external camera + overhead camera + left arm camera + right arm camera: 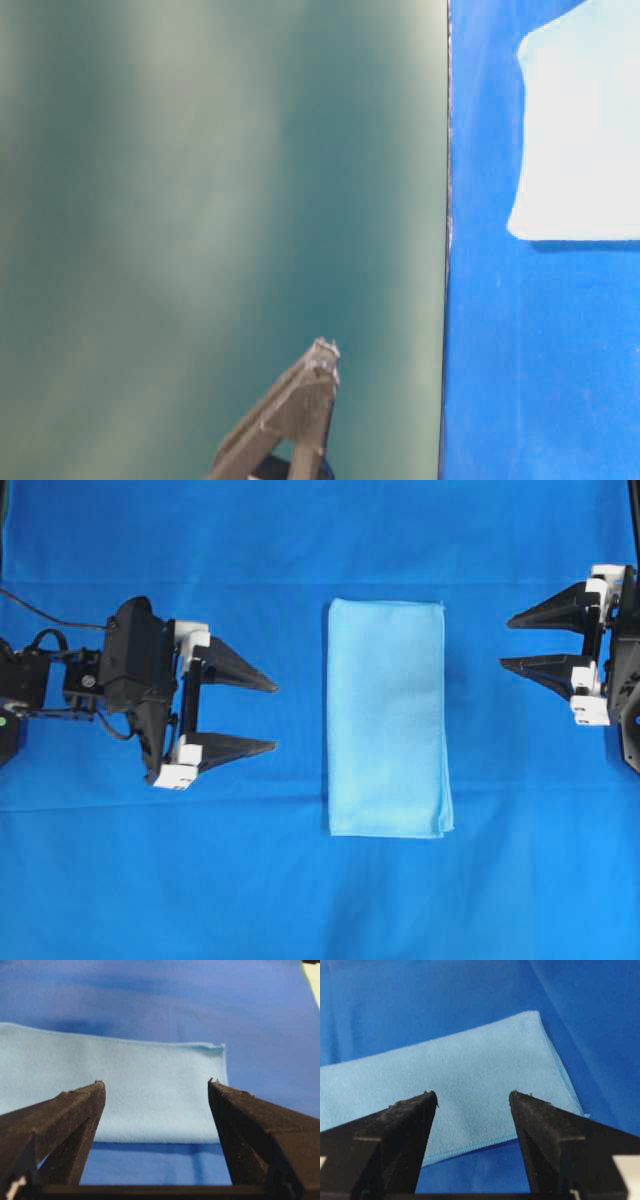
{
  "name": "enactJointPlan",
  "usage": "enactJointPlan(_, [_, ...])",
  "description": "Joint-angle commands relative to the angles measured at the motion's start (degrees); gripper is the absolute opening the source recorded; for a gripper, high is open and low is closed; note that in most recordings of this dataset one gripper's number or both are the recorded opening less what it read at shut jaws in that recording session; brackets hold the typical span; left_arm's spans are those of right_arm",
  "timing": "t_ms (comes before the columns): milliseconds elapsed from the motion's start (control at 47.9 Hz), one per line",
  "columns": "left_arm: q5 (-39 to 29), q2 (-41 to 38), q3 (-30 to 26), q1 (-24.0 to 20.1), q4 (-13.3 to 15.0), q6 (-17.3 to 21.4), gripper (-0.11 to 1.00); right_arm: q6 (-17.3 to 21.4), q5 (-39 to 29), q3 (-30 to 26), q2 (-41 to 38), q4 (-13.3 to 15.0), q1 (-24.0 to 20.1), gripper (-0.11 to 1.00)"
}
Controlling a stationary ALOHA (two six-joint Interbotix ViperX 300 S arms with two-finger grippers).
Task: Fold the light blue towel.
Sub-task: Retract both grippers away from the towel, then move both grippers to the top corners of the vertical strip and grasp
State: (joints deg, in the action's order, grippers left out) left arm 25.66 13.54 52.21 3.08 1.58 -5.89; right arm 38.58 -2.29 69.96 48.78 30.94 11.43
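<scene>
No readable text, label, brand, number or sign in any view.

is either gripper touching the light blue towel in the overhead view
No, the left gripper and right gripper sit apart from the pale sky-blue microfibre towel, royal-blue table covering showing between.

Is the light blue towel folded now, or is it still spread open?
Folded: the light blue towel lies as a narrow rectangle, with layered edges at its lower right corner.
</scene>
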Motion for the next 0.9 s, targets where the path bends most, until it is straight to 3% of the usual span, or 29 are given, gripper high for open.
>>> enactJointPlan(0, [-0.3,-1.8,-3.1,-2.6,-0.1,0.4,0.79,-0.1,0.5,-1.7,-1.3,0.0,2.1,0.63])
enactJointPlan(313, [-3.5,-14.3,-10.5,-11.3,-0.1,3.2,0.79,-0.8,4.7,-4.1,-17.1,1.5,11.9,0.62])
enactJointPlan(648, [-3.5,-25.7,-15.9,-18.6,-0.1,3.2,0.79,-1.1,5.9,-14.7,-40.4,6.3,15.3,0.62])
enactJointPlan(878, [-3.4,-30.9,-19.0,-21.9,-0.1,3.3,0.79,-1.2,5.9,-18.3,-48.3,8.1,16.4,0.62])
